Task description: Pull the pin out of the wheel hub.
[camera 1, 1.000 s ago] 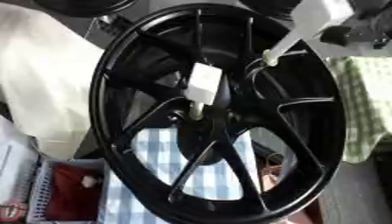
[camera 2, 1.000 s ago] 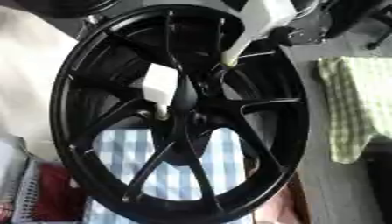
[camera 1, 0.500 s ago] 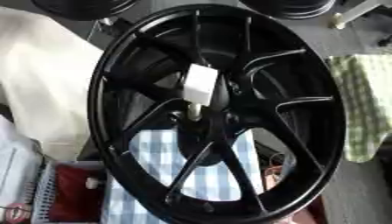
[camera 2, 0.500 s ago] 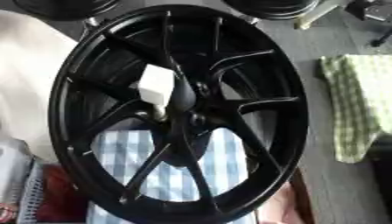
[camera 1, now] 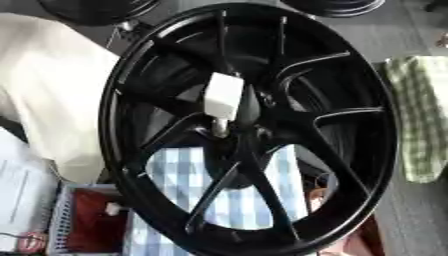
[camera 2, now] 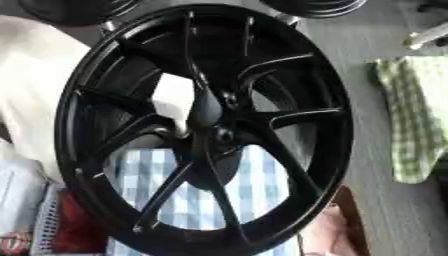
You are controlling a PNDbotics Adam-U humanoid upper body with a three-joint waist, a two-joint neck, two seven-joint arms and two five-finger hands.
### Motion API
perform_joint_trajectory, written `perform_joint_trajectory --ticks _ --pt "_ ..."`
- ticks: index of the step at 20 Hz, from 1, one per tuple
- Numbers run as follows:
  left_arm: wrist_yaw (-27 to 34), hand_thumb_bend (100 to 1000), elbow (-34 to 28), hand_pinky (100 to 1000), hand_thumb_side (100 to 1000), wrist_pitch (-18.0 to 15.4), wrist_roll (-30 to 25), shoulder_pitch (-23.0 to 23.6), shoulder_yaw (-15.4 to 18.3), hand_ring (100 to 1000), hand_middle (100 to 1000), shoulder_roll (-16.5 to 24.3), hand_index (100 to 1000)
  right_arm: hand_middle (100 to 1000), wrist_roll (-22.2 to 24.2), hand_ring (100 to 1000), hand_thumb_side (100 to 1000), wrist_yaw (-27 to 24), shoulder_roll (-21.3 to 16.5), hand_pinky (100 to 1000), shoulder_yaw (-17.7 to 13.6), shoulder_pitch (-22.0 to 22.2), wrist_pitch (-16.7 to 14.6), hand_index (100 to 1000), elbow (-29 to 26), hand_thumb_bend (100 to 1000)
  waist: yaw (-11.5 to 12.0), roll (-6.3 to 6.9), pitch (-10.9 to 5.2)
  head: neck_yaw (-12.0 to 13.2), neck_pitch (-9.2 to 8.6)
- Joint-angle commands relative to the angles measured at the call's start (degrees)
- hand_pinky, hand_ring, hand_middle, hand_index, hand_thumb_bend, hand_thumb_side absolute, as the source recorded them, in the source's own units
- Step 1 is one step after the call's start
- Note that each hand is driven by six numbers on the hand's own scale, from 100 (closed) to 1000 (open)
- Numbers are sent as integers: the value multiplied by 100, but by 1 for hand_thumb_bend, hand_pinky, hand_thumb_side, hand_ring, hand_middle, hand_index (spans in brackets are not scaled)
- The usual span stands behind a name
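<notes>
You have one black wheel (camera 1: 262,125) lying flat, and one white pin (camera 1: 222,97) seated at its hub (camera 1: 229,131). One green checked cloth (camera 1: 420,115) lies right. Neither of your hands shows, so their state can't be told.

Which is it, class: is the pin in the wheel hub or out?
In: the white-topped pin stands with its lower end in the black wheel hub.

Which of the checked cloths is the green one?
The green checked cloth lies at the right, beside the wheel; the blue checked cloth shows through its spokes.
</notes>
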Motion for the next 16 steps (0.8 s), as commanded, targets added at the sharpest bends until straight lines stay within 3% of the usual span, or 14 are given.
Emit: perform_joint_trajectory --ticks 1,4,11,16 --pt "-32 253 -98 794 694 -1 27 -13 69 666 599 95 756 716 -102 777 288 219 3 851 -150 93 82 728 88 299 -12 2 -88 14 -56" --pt "-27 255 -93 795 693 -3 31 -14 72 666 599 90 756 808 -90 831 447 320 101 877 -166 184 127 812 177 385 -18 11 -92 13 -78" --pt "-15 256 -88 795 693 -7 34 -20 72 666 599 92 756 855 -348 859 445 311 150 891 -254 222 177 833 196 388 -35 2 -109 13 -69" --pt "-12 257 -87 796 691 -12 27 -27 69 666 599 95 756 803 -563 832 443 214 159 884 -260 177 185 803 126 328 -25 -2 -123 16 -68"
